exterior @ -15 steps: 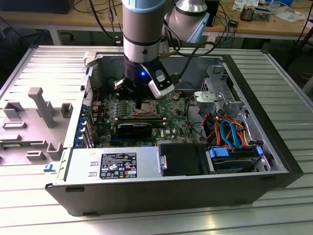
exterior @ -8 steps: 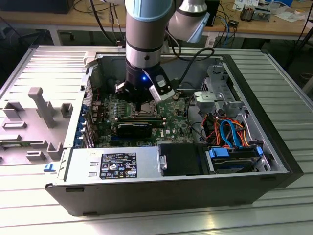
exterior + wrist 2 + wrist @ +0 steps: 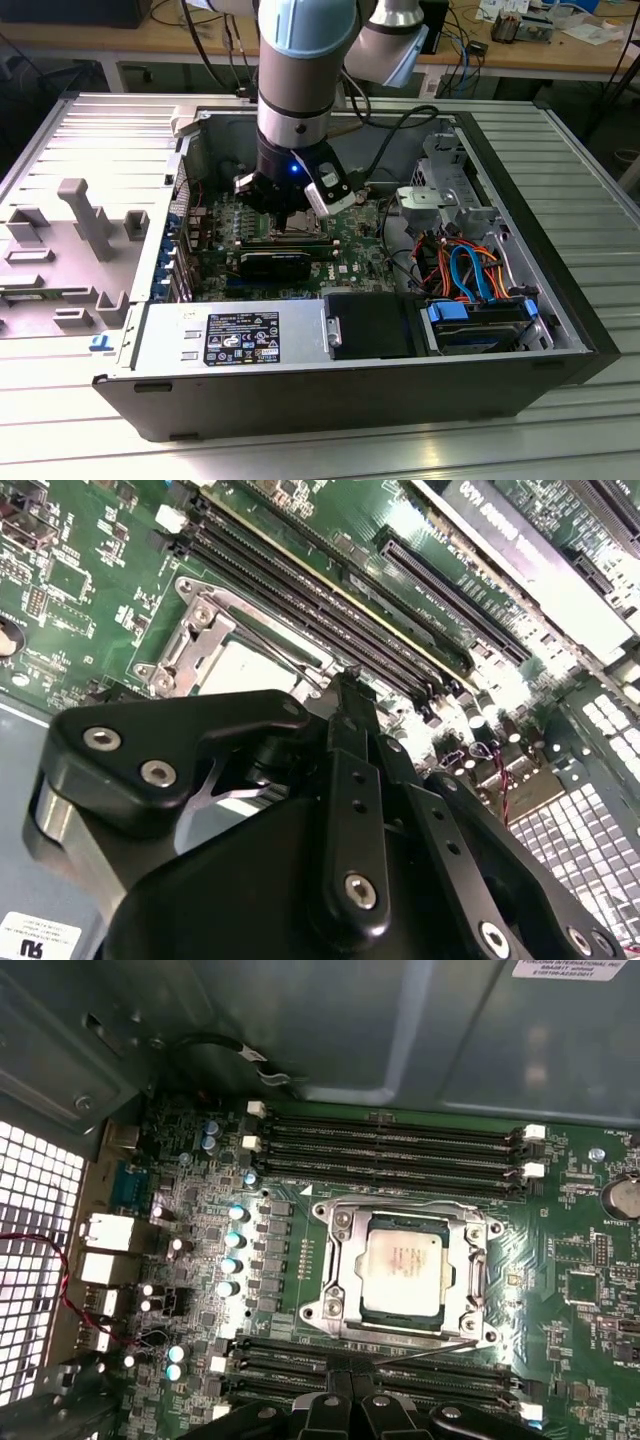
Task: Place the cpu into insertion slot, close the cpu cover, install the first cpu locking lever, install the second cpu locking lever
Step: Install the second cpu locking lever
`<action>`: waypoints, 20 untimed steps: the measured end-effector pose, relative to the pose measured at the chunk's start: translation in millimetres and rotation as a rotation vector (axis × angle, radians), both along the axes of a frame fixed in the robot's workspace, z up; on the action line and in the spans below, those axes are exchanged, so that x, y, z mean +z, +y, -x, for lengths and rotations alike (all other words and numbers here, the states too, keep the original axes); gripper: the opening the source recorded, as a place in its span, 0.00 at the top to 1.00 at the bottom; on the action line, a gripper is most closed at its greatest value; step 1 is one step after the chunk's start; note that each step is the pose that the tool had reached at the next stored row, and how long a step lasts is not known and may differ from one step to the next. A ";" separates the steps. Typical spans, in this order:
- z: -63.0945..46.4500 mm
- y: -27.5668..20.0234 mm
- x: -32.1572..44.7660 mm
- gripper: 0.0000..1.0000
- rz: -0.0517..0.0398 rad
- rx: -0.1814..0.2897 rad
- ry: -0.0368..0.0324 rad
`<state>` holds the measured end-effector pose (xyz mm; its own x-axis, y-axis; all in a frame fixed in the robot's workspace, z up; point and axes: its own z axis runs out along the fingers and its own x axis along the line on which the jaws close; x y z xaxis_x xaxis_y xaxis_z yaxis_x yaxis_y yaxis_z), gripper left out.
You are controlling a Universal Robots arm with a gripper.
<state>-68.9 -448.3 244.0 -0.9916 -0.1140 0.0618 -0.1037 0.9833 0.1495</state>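
Closed together with nothing between them, the jaws of the gripper [image 3: 350, 1392] hang just over the board. Close by, the cpu [image 3: 405, 1263] sits in its slot [image 3: 340, 1305] with the cover [image 3: 472, 1285] down.

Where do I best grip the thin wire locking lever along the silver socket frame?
Take the thin wire locking lever at its end nearest the end effector, coming from the side of the black memory slots. There the wire slants off the silver socket frame, likely leaving room around it.
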 end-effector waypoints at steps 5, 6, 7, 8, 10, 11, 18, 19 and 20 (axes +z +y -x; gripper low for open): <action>1.5 -2.1 -6.4 0.89 -0.0171 0.000 0.0081; 1.4 -2.5 -7.5 0.89 -0.0172 0.000 0.0103; 1.5 -2.7 -8.6 0.89 -0.0175 0.000 0.0120; 1.6 -2.8 -10.3 0.89 -0.0174 0.000 0.0146; 2.3 -2.8 -13.2 0.89 -0.0181 0.000 0.0178; 3.3 -2.8 -15.5 0.89 -0.0190 0.000 0.0202; 8.9 -2.8 -25.8 0.89 -0.0492 0.004 0.0217; 8.9 -2.8 -26.8 0.89 -0.0506 0.005 0.0217; 9.0 -2.8 -27.9 0.89 -0.0513 0.006 0.0217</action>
